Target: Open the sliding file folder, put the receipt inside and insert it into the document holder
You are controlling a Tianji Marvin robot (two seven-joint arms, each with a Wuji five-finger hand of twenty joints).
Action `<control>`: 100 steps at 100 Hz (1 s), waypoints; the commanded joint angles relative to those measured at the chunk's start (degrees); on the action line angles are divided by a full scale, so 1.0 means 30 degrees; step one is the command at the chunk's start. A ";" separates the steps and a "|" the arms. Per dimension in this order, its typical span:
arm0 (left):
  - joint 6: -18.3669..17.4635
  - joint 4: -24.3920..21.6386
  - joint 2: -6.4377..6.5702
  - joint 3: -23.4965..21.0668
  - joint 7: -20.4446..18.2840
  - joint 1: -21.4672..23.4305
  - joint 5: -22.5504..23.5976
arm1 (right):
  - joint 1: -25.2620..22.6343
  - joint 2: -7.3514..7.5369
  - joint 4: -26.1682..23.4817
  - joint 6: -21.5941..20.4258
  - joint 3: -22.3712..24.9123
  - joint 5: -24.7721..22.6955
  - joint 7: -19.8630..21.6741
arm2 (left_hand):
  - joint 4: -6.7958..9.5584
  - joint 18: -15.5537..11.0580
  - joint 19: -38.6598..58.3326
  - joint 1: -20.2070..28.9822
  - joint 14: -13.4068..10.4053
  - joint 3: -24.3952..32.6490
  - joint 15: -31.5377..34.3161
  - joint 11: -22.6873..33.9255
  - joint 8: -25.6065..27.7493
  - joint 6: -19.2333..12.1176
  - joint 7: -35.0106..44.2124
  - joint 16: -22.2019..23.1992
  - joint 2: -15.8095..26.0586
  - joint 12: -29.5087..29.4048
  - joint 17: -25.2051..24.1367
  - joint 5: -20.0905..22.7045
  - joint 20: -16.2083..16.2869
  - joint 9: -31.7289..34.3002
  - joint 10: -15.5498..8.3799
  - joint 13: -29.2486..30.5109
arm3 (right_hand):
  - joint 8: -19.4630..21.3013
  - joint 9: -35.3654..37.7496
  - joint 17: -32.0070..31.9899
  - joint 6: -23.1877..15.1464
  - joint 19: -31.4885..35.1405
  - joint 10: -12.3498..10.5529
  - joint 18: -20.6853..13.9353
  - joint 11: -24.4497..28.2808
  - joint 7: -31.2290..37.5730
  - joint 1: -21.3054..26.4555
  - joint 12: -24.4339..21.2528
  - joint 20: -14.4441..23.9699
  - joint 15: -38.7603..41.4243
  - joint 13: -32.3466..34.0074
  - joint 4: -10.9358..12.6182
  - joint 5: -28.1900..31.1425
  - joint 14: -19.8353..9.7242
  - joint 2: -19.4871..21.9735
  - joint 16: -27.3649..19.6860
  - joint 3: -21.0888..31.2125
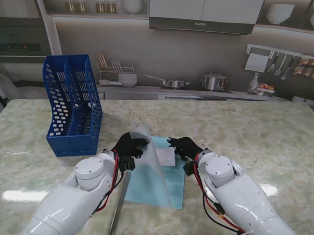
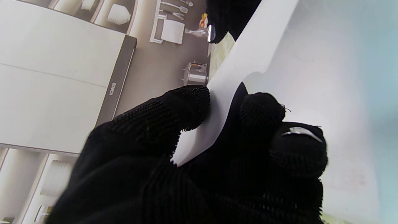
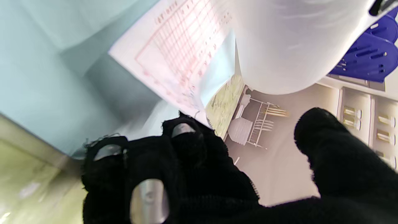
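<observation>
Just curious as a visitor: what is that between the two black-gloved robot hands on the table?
In the stand's view, the lifted translucent white folder cover and the white red-printed receipt lie between the left robot hand and right robot hand.

Raised folder cover (image 1: pixel 154 164) stands betw both hands; blue doc holder (image 1: pixel 73 106) blocks far left; right side open.

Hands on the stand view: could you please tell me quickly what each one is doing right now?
Left hand: shut on the folder's translucent cover, pinched and lifted.
Right hand: at the receipt's edge; whether it grips cannot be told.
</observation>
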 commanded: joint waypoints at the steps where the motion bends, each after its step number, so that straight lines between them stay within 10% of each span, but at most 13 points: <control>1: 0.0052 -0.0022 0.0004 -0.0004 -0.0143 -0.0060 0.0019 | -0.0425 0.0227 -0.0298 0.0344 0.0063 0.0024 0.0112 | 0.1019 -0.4427 0.2256 0.1013 0.3756 0.2541 0.1168 0.0430 0.0451 -0.1000 0.1182 -0.0138 0.0060 -0.0043 0.2096 0.0680 -0.0396 0.0402 0.2372 0.0576 | -0.0287 -0.0852 -0.1474 0.1668 -0.0047 0.2808 -0.0421 0.0060 -0.0513 -0.1144 -0.0227 0.1414 0.0112 0.0665 -0.0286 -0.0779 0.1296 0.0569 -0.0261 -0.0510; 50: 0.0041 0.0037 0.0001 0.0026 -0.0166 -0.0063 0.0050 | -0.2051 0.0812 -0.2539 0.1812 0.2309 0.0322 0.0333 | 0.1046 -0.4399 0.2276 0.1013 0.3771 0.2591 0.1174 0.0400 0.0309 -0.0725 0.1124 -0.0150 0.0022 -0.0050 0.2119 0.0715 -0.0409 0.0412 0.2400 0.0599 | -0.0575 -0.4197 -0.4139 0.1792 -0.1759 0.4534 0.0360 -0.4853 -0.2171 -0.2346 -0.4059 0.2055 -0.3142 -0.2801 -0.0400 -0.2703 0.2936 0.1441 -0.1362 -0.1923; 67: 0.0102 0.0043 -0.0002 0.0051 -0.0180 -0.0086 0.0059 | -0.2820 0.0773 -0.3562 0.1890 0.3152 0.0529 -0.0587 | 0.1036 -0.4395 0.2278 0.1000 0.3773 0.2584 0.1175 0.0405 0.0315 -0.0742 0.1116 -0.0154 0.0028 -0.0044 0.2119 0.0752 -0.0413 0.0422 0.2413 0.0598 | -0.0177 -0.5268 -0.7728 0.0878 -0.3972 0.4851 0.1484 -0.7882 -0.1677 -0.2391 -0.6429 0.0280 -0.9417 -0.6578 -0.0501 -0.1902 0.5161 0.1495 -0.3085 -0.1958; 100: 0.0212 -0.0006 -0.0067 0.0134 0.0035 -0.0094 0.0005 | -0.3876 0.0641 -0.4800 0.1228 0.3798 0.1371 -0.1583 | 0.0894 -0.4421 0.2281 0.1119 0.3901 0.2500 0.1062 0.0264 -0.0122 -0.0092 0.0630 -0.0212 -0.0067 -0.0134 0.2117 0.0954 -0.0422 0.0417 0.2477 0.0535 | -0.1356 -0.4093 -1.0217 0.1654 -0.4330 0.4575 -0.1000 -1.3285 -0.1972 -0.2205 -1.1539 -0.0050 -1.6575 -0.8007 -0.0600 -0.1016 0.5655 0.1687 -0.6393 -0.1425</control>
